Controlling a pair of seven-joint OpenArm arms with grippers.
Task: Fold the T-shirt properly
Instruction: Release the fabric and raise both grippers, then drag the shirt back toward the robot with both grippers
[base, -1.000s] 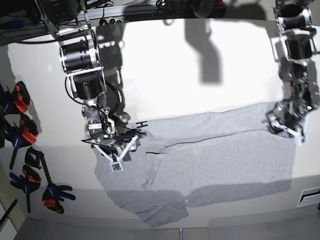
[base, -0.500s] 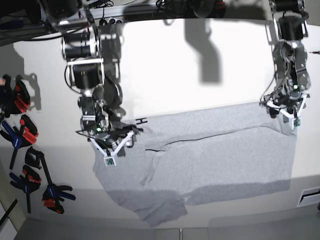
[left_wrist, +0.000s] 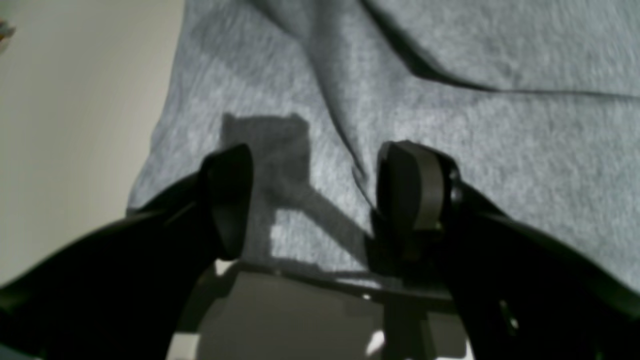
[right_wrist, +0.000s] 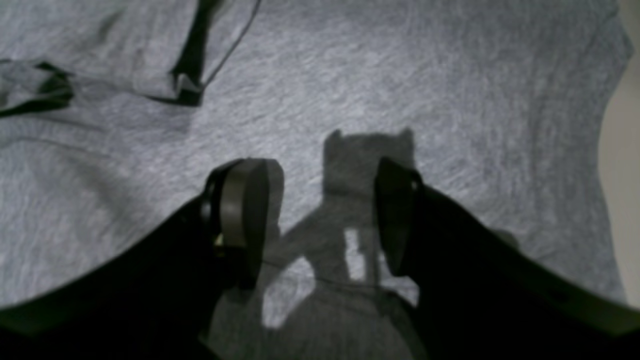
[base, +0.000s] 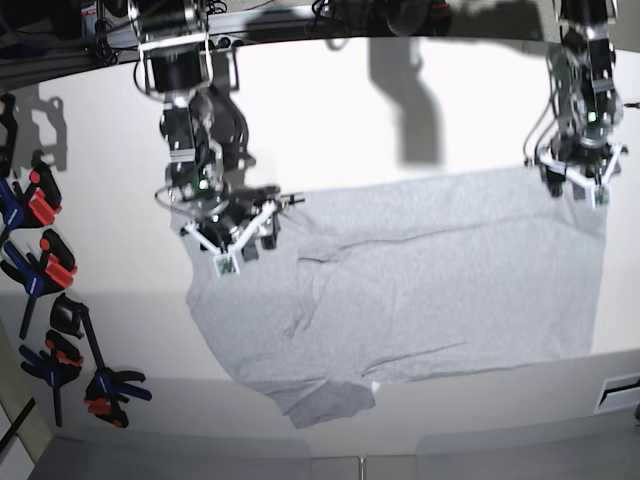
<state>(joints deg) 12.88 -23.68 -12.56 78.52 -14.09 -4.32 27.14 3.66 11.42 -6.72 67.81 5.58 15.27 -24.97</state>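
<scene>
Both grippers open above the far edge of the T-shirt, nothing held.

I have the T-shirt lying mostly flat on the white table, plain grey side up, with a long crease across its middle and a bunched sleeve hanging toward the near edge. My left gripper sits over the far corner on the base view's right, jaws spread wide with only fabric showing between the fingers; my right gripper is over the opposite far corner, also parted and empty, its fingers casting a shadow on the cloth. I judge the arms are placed at the two far corners so each could press on the cloth with open fingers and drag the whole shirt flat toward the far side of the table. Spare clamps lie off to the side, clear of the work.
</scene>
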